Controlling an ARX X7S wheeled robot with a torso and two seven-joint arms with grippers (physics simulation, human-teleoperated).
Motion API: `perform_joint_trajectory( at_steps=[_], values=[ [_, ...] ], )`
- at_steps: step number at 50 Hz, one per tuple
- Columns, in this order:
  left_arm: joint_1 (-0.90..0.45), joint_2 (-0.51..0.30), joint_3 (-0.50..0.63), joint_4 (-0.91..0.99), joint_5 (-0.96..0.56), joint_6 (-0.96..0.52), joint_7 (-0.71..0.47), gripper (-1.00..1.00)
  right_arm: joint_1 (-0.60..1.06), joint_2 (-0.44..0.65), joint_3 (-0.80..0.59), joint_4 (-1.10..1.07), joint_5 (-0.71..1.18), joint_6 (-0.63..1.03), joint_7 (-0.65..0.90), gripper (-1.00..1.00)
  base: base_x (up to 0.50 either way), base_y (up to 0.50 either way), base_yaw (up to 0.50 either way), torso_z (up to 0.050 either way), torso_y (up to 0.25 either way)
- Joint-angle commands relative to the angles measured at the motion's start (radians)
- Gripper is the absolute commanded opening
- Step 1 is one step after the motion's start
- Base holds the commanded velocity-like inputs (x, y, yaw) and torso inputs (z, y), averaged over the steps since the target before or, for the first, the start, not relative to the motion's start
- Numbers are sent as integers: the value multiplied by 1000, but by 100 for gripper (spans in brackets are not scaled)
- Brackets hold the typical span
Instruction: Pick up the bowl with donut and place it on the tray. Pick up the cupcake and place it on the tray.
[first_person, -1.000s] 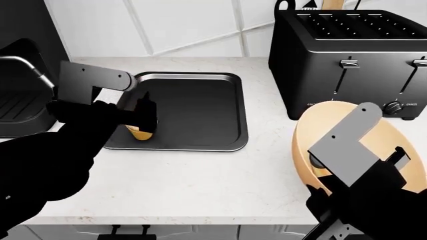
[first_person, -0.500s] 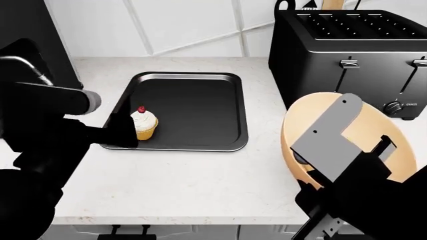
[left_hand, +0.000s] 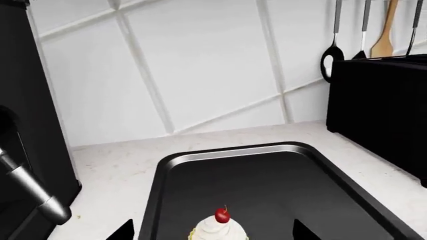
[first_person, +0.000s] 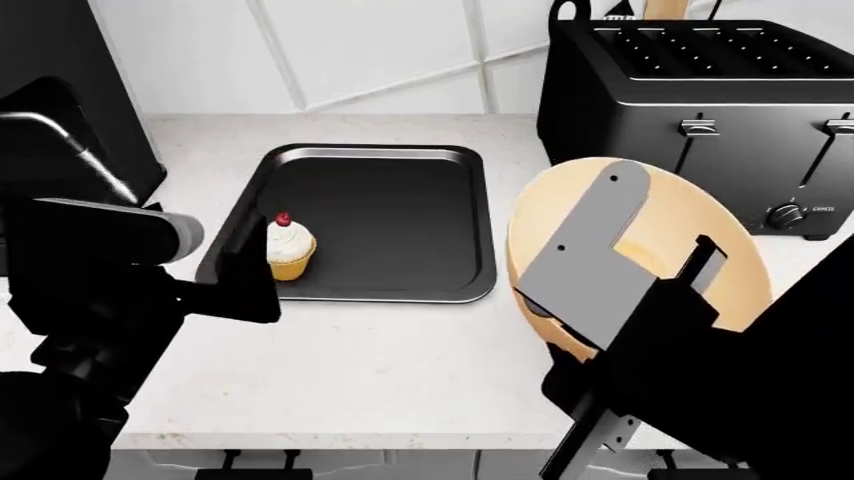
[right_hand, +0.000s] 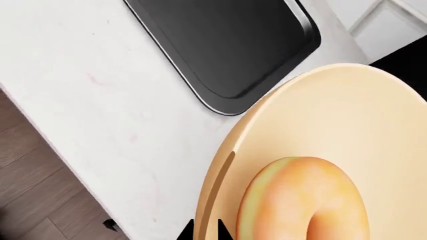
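The cupcake (first_person: 290, 247), with white frosting and a red cherry, stands on the black tray (first_person: 400, 190) near its front left corner. My left gripper (left_hand: 212, 235) is open wide. Its fingertips flank the cupcake (left_hand: 219, 226) without touching it. My right gripper (right_hand: 205, 231) is shut on the rim of the pale orange bowl (right_hand: 347, 115), which hangs tilted above the counter just right of the tray (right_hand: 220, 45). The peach-glazed donut (right_hand: 300, 200) lies inside the bowl. In the head view my right arm hides the donut and much of the bowl (first_person: 667, 210).
A black toaster (first_person: 694, 110) stands at the back right, close behind the bowl. A black appliance (first_person: 54, 130) with a metal handle fills the left side. Utensils (left_hand: 331, 55) hang on the tiled wall. The white counter's front edge (first_person: 347, 435) runs below the tray.
My left gripper has let go of the cupcake on the tray, opened and drawn back a little. My right arm has carried the bowl leftward, closer to the tray.
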Motion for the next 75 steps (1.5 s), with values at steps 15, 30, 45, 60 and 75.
perform_joint_trajectory(
  at_steps=[15,30,45,60,75],
  values=[
    [44,2,0,-17,22,31,26,100,50,-192,99,154,-201,118,-189,-100,0,0,0,0,1],
    [54,14,4,-45,35,39,43,100,59,-338,201,312,-560,207,-549,-100,0,0,0,0,1],
    [72,20,3,-81,53,59,69,100,109,-415,145,435,-895,153,-893,-100,0,0,0,1,1],
    [44,42,9,-117,62,44,75,100,135,-488,-11,637,-1168,3,-1199,-100,0,0,0,0,1],
    [29,61,16,-162,69,37,89,100,151,-624,-136,905,-1337,-145,-1440,-100,0,0,0,0,1]
  ],
)
